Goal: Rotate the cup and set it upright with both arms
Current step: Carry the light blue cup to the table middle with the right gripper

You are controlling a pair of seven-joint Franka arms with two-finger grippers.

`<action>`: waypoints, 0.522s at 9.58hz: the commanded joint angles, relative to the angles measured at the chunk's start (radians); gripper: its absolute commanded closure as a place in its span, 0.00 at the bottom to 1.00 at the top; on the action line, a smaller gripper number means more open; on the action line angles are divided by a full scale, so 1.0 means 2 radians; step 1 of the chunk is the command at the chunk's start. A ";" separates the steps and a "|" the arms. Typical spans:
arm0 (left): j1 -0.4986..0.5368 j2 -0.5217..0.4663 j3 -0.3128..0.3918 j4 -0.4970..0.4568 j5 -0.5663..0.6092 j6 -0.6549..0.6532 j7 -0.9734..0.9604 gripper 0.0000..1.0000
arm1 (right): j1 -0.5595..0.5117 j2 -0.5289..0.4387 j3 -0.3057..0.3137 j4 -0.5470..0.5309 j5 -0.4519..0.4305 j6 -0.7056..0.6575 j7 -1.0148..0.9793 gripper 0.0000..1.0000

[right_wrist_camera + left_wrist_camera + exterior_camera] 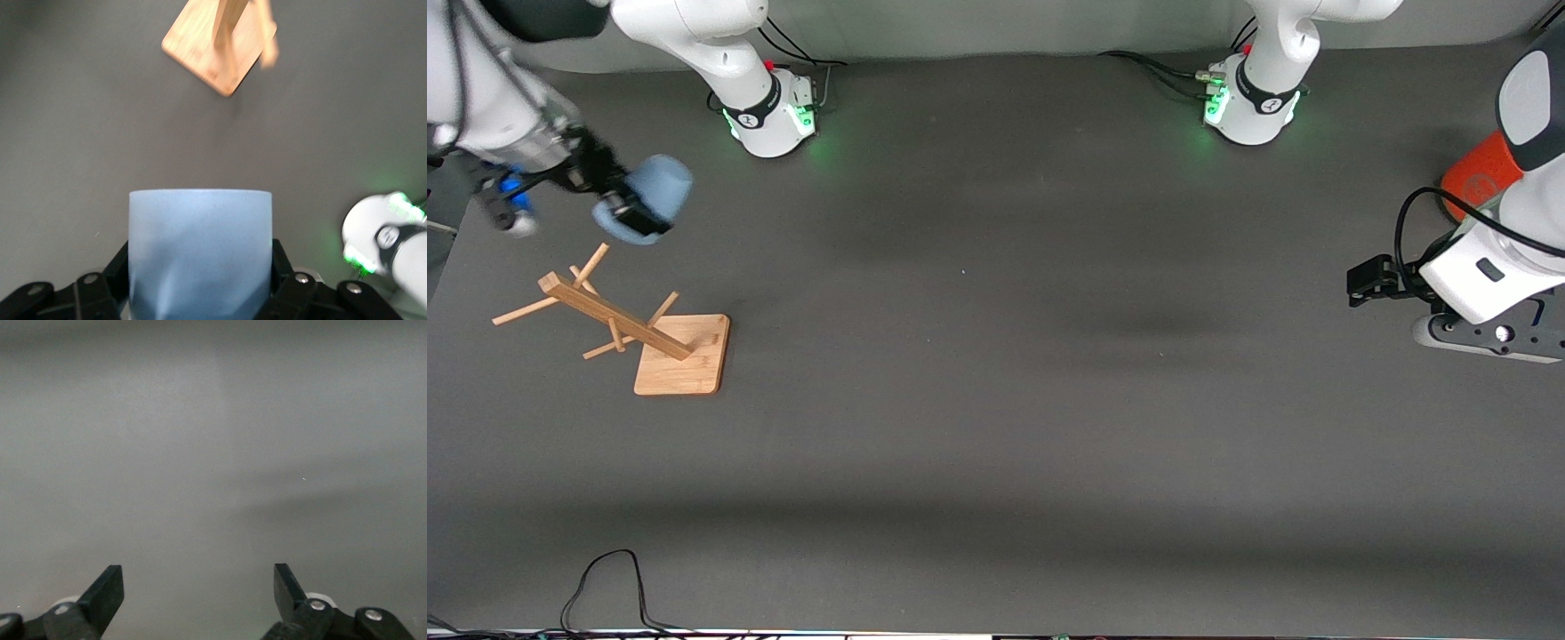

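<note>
The pale-blue cup (656,197) is held in the air, clamped between the fingers of the right gripper (624,210), over the table at the right arm's end, just above a wooden peg rack (618,322). The cup appears tipped on its side, not yet upright. The left gripper (1368,280) hangs with its jaws spread and empty over the left arm's end, beside an orange can (1480,182). A handover between the 2 arms seems called for next, so the cup can be turned and stood up.
</note>
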 commanded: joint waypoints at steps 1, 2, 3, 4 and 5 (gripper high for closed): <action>-0.004 0.005 0.004 0.013 -0.002 -0.011 0.007 0.00 | -0.001 0.046 0.068 0.055 0.037 -0.011 0.130 0.56; -0.004 0.005 0.004 0.013 -0.002 -0.011 0.007 0.00 | -0.001 0.087 0.104 0.085 0.044 -0.006 0.190 0.56; -0.004 0.005 0.003 0.013 -0.002 -0.011 0.007 0.00 | -0.001 0.130 0.139 0.114 0.041 0.010 0.257 0.56; -0.004 0.005 0.003 0.013 -0.002 -0.011 0.008 0.00 | 0.001 0.166 0.167 0.139 0.038 0.027 0.315 0.56; -0.004 0.005 0.003 0.013 -0.002 -0.011 0.008 0.00 | 0.016 0.206 0.175 0.163 0.035 0.045 0.362 0.56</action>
